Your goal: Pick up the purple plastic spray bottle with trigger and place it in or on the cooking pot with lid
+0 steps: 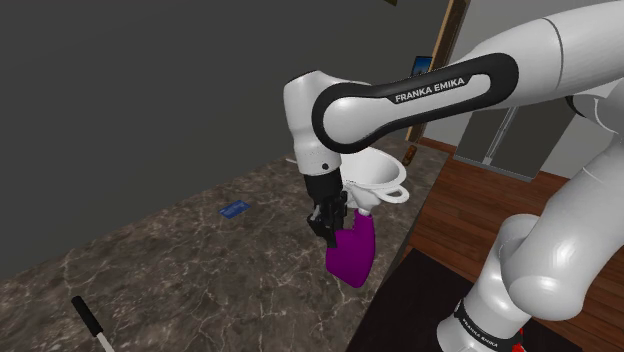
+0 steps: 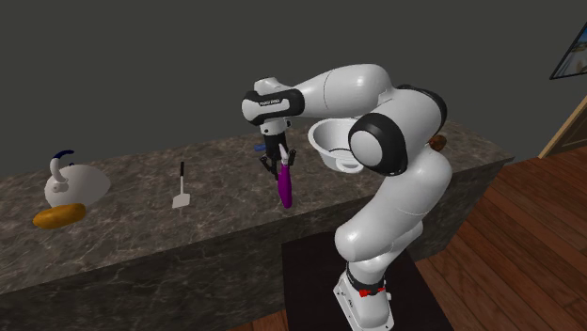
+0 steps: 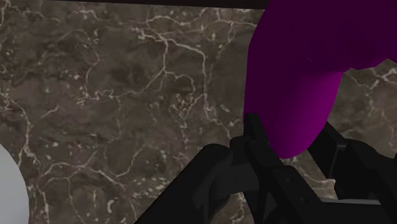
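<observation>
In the shoulder view the gripper [image 1: 328, 222] covers an edge of the bottle's body, and the arm [image 1: 400, 95] hides part of the pot [image 1: 385, 183]. A tool [image 1: 88, 320] is cut by the bottom edge, and a blue mark [image 1: 233, 209] is too small to tell. In the second exterior view the arm hides one side of the pot and most of a brown thing [image 2: 438, 143] behind it. In the wrist view the bottle runs off the picture's edges, and a white shape [image 3: 7, 188] is cut by the edge; what it is cannot be told.
</observation>
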### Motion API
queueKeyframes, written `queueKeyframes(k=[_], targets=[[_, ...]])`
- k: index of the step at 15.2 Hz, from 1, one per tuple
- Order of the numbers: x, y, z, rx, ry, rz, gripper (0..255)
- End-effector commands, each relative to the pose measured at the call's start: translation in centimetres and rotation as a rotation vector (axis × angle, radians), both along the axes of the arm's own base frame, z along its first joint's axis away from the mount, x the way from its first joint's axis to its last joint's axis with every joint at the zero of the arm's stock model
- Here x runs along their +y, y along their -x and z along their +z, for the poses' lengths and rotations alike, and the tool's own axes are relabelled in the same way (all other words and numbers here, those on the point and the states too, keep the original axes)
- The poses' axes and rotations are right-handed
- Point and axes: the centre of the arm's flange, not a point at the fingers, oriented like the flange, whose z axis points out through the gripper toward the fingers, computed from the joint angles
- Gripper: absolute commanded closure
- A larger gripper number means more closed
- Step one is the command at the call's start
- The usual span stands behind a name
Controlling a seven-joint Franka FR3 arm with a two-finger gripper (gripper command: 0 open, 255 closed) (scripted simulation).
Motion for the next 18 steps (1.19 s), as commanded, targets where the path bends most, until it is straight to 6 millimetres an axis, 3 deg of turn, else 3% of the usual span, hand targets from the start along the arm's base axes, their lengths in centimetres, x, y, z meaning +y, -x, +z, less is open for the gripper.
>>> queueKeyframes(k=[1,8,18], targets=[[0.0,0.0,0.0,0.000,0.000,0.000,255],[0.0,0.0,0.0,0.000,0.000,0.000,255],[0.0,0.0,5.3,0.000,0.000,0.000,255]])
